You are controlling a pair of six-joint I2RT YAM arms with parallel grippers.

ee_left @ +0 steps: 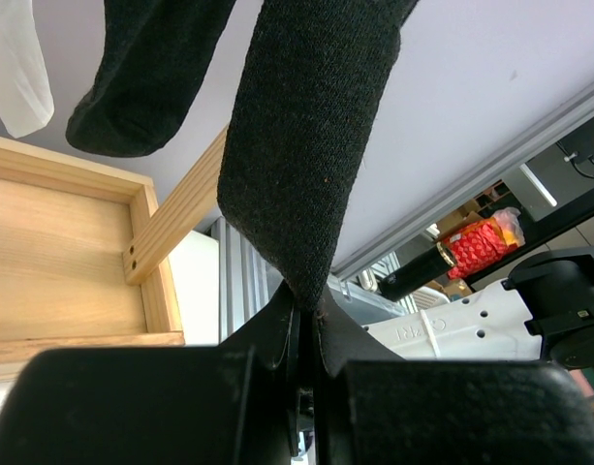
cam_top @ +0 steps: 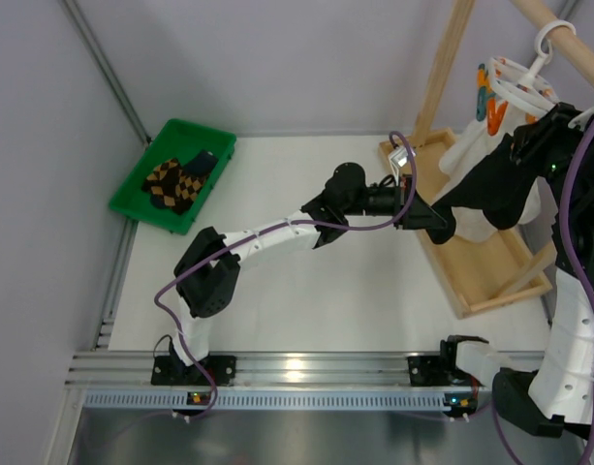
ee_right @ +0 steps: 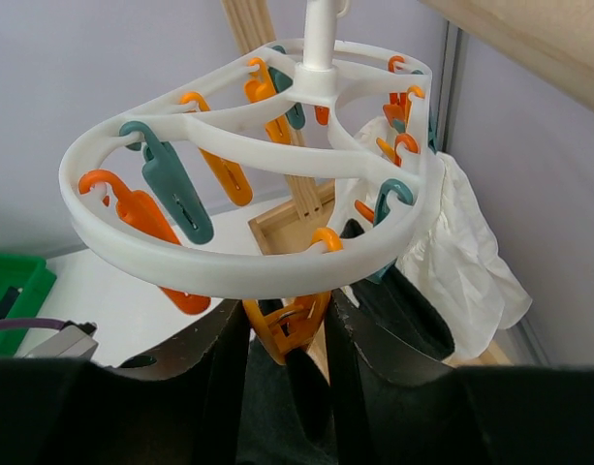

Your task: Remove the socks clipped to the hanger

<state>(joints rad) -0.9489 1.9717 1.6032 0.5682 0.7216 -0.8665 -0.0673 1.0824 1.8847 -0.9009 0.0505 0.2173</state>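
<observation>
The white round hanger (cam_top: 517,92) hangs by its hook from the wooden rack at the far right; it fills the right wrist view (ee_right: 229,266) with orange and teal clips. A plain dark sock (cam_top: 490,189) hangs from it. My left gripper (cam_top: 434,218) is shut on the sock's lower tip (ee_left: 311,194), pinched between the jaws (ee_left: 306,305). A second dark sock (ee_left: 146,87) hangs beside it. My right gripper (ee_right: 287,308) is closing on both sides of an orange clip (ee_right: 295,329) on the outer ring, with dark sock fabric (ee_right: 272,407) below it.
A green bin (cam_top: 132,194) at the far left holds argyle socks (cam_top: 171,184) and a dark one. The wooden rack's base frame (cam_top: 481,266) lies under the hanger, its upright (cam_top: 442,68) behind. A white cloth (ee_right: 461,262) hangs beside the socks.
</observation>
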